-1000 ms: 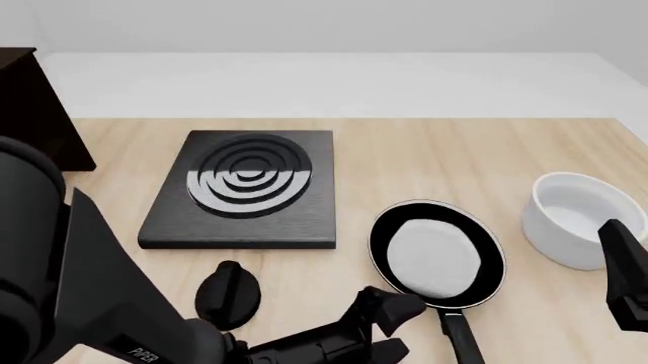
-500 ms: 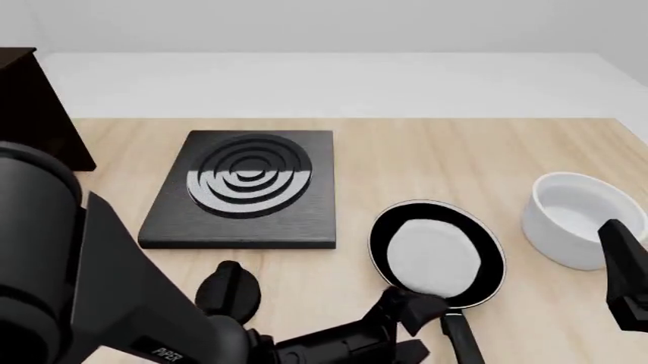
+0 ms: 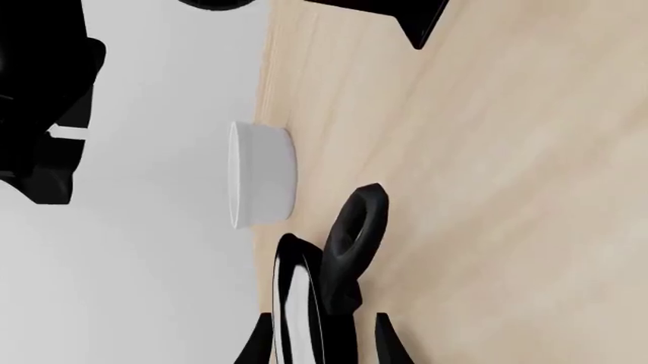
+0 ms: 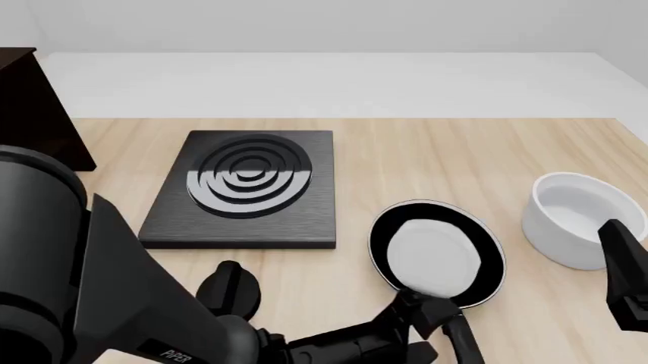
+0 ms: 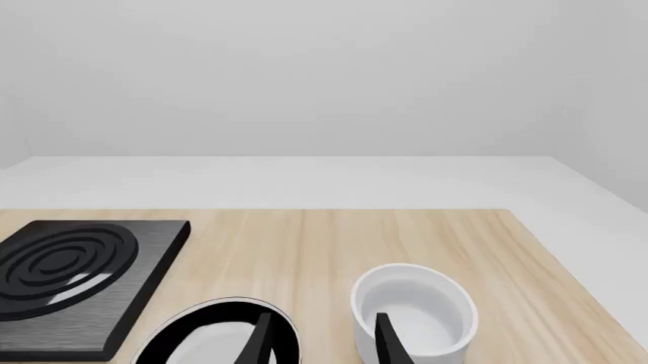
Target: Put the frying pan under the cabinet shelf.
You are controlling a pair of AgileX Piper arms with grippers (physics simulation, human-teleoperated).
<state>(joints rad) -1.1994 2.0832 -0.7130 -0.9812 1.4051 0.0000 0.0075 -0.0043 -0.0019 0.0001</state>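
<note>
The frying pan (image 4: pixel 435 254) lies on the table right of centre, its pale base up and its black handle (image 4: pixel 463 343) pointing toward the near edge. My left gripper (image 4: pixel 430 315) is open and sits at the base of the handle. In the left wrist view its fingertips (image 3: pixel 390 350) stand on either side of the pan (image 3: pixel 299 303) and the loop-ended handle (image 3: pixel 357 231). My right gripper (image 5: pixel 322 341) is open and empty, hovering near the white bowl. Only a corner of the dark cabinet shelf (image 4: pixel 30 114) shows, at the far left.
A square black stove plate (image 4: pixel 243 189) with concentric rings lies between the cabinet and the pan. A white bowl (image 4: pixel 577 220) stands at the right, close to my right arm (image 4: pixel 623 280). My left arm's bulk (image 4: pixel 81 288) fills the near left.
My left gripper has moved right, from beside the pan's near rim to the base of the handle. The pan, bowl and right arm have not moved.
</note>
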